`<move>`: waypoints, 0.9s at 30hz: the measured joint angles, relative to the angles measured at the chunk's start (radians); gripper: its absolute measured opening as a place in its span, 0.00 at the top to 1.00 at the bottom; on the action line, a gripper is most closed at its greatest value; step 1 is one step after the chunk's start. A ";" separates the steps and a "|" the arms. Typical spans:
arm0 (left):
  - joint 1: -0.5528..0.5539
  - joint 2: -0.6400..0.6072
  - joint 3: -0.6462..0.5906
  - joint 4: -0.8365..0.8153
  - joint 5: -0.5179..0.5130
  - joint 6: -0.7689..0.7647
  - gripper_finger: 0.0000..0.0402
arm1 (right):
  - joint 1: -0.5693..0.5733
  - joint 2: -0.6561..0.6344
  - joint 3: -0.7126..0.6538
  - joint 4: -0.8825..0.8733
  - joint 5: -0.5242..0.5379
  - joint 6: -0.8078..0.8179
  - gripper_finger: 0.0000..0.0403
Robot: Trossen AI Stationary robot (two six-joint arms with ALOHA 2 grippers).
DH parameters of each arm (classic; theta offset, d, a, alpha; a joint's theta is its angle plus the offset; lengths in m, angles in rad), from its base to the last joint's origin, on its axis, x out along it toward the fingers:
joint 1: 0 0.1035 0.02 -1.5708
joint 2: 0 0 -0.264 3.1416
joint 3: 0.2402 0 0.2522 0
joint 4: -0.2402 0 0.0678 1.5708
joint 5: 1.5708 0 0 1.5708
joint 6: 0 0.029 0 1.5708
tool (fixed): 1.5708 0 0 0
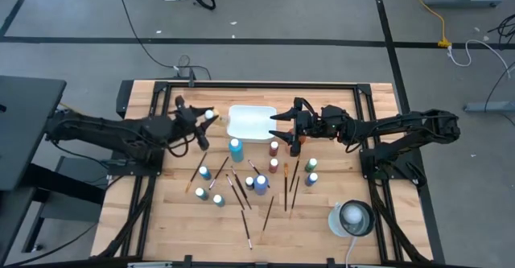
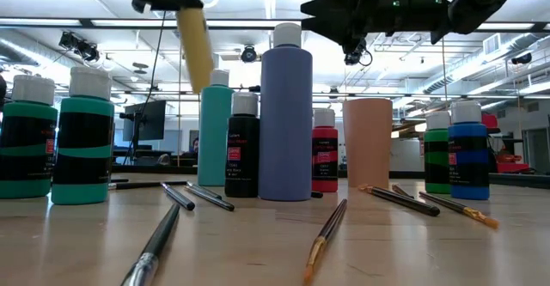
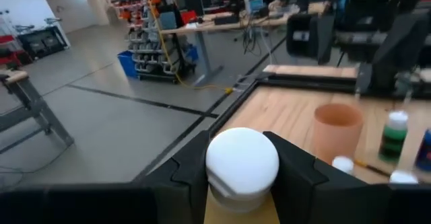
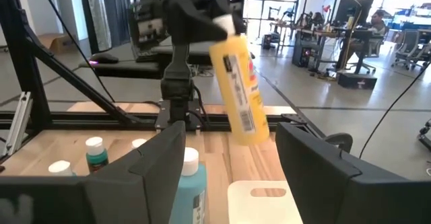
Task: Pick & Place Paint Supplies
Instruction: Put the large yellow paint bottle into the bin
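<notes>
The left gripper [image 1: 207, 115], clamped on a yellow bottle [image 2: 194, 47], holds it aloft just beside the tray's [image 1: 251, 124] left edge. The tray looks empty (bottles and brushes [image 1: 245, 224] still crowd the table). The right gripper [image 1: 279, 125] waits, fingers apart.

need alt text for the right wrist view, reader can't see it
A yellow paint bottle with a white cap hangs tilted in the air, gripped by the left end effector, seen between the right arm's own open dark fingers. Below lie the white tray, a light blue bottle and a teal bottle on the wooden table.
</notes>
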 joint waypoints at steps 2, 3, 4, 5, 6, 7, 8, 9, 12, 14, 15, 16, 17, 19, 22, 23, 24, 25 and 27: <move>0.033 0.022 0.023 0.000 0.023 0.007 0.69 | 0.000 0.000 0.000 0.000 0.000 0.000 0.42; 0.052 0.032 0.026 0.000 0.044 0.007 0.69 | 0.000 0.000 0.000 0.001 0.000 0.000 0.42; 0.077 0.044 0.027 0.000 0.070 0.005 0.69 | 0.000 0.000 0.000 0.003 0.000 0.000 0.42; 0.104 0.058 0.027 0.005 0.104 0.003 0.69 | 0.000 0.000 0.000 0.005 0.000 0.000 0.42; 0.134 0.076 0.027 0.016 0.145 -0.005 0.69 | 0.000 0.000 0.000 0.008 0.000 0.000 0.42; 0.163 0.095 0.026 0.027 0.190 -0.015 0.69 | 0.000 0.000 0.000 0.012 0.000 0.000 0.42; 0.193 0.116 0.026 0.038 0.228 -0.025 0.69 | 0.000 0.000 0.000 0.016 0.000 0.000 0.42; 0.222 0.140 0.026 0.049 0.259 -0.027 0.69 | 0.000 0.000 0.000 0.018 0.000 0.000 0.42; 0.304 0.218 0.026 0.095 0.334 -0.022 0.69 | 0.000 0.000 0.000 0.016 0.000 0.000 0.42; 0.356 0.269 0.025 0.128 0.393 -0.024 0.69 | 0.000 0.000 0.000 0.016 0.000 0.000 0.42; 0.379 0.292 0.025 0.143 0.428 -0.024 0.69 | 0.000 0.000 0.000 0.015 0.000 0.000 0.42; 0.400 0.318 0.025 0.155 0.458 -0.026 0.69 | 0.000 0.000 0.000 0.014 0.000 0.000 0.42; 0.417 0.344 0.025 0.164 0.481 -0.029 0.69 | 0.000 0.000 0.000 0.015 0.000 0.000 0.42; 0.446 0.392 0.025 0.169 0.508 -0.029 0.69 | 0.000 0.000 0.000 0.015 0.000 0.000 0.42; 0.474 0.452 0.025 0.175 0.504 -0.014 0.69 | 0.000 0.000 0.000 0.010 0.000 0.000 0.42; 0.478 0.470 0.025 0.177 0.490 -0.006 0.69 | 0.000 0.000 0.000 0.007 0.000 0.000 0.42; 0.483 0.487 0.025 0.177 0.474 -0.003 0.68 | 0.000 0.000 0.000 0.005 0.000 0.000 0.42; 0.487 0.503 0.025 0.177 0.464 0.002 0.68 | 0.000 0.000 0.000 0.006 0.000 -0.001 0.42; 0.492 0.528 0.026 0.189 0.452 0.008 0.68 | 0.000 0.000 0.000 0.004 0.000 -0.001 0.42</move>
